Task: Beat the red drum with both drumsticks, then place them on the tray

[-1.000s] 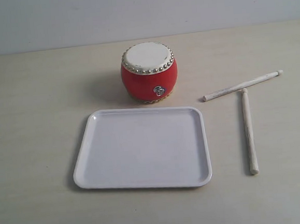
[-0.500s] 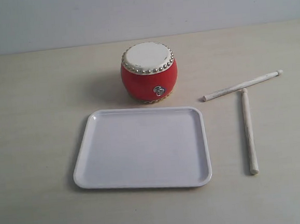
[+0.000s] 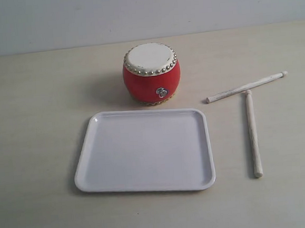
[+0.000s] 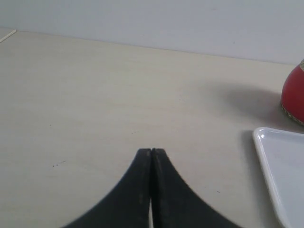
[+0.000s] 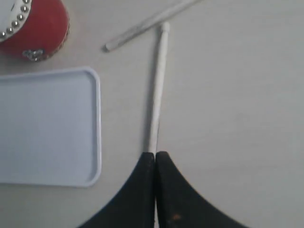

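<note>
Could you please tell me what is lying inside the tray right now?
Nothing: the tray's whole floor shows bare in the exterior view. Both drumsticks lie on the table to its right. Only what lies under the tray is hidden.

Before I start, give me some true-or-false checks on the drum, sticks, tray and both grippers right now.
1. The near drumstick and the far drumstick lie on the table, right of the tray. True.
2. The drum lies on its side. False: it stands upright, skin up.
3. The left gripper is shut. True.
4. The right gripper grips a drumstick. False: it is shut on nothing.
</note>
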Robot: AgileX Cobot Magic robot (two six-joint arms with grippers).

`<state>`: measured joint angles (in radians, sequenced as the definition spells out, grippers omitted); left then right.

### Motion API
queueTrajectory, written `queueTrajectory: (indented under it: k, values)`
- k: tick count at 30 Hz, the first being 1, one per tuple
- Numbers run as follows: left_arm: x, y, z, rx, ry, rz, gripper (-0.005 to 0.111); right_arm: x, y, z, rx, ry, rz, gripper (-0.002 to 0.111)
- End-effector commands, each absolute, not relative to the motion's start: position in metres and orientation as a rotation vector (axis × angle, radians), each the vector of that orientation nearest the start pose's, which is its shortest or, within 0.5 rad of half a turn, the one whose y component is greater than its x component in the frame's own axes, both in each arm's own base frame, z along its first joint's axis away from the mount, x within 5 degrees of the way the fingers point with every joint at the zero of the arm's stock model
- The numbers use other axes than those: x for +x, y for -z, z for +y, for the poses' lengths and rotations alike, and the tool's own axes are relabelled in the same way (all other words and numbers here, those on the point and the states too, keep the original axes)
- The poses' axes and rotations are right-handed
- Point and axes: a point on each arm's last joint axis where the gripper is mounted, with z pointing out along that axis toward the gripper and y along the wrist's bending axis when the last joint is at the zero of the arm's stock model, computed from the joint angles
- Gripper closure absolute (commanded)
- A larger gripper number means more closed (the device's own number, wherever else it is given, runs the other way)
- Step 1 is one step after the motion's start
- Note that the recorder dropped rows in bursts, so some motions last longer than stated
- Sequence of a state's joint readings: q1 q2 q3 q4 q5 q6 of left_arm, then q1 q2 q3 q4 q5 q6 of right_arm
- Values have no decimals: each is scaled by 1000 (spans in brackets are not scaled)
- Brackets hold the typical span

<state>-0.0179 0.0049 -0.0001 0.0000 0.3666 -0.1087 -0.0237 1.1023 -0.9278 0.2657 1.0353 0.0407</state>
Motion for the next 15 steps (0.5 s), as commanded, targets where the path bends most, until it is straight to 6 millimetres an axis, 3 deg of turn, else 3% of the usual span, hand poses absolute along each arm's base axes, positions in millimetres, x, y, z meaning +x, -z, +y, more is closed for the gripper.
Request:
queueTrajectory:
  k: [1,9,11,15]
  values:
    - [53,-181,-1,-83,97,1838,107,220,-307,26,144,-515,2846,108]
    - [53,-181,-1,-83,97,1838,107,256,-283,45,122,-878,2802,108]
    - [53,-181,-1,-83,97,1838,107,260,-278,45,141,-874,2813,108]
    - [53,-181,-1,-83,97,1838,107,263,-264,33,229,-674,2906,108]
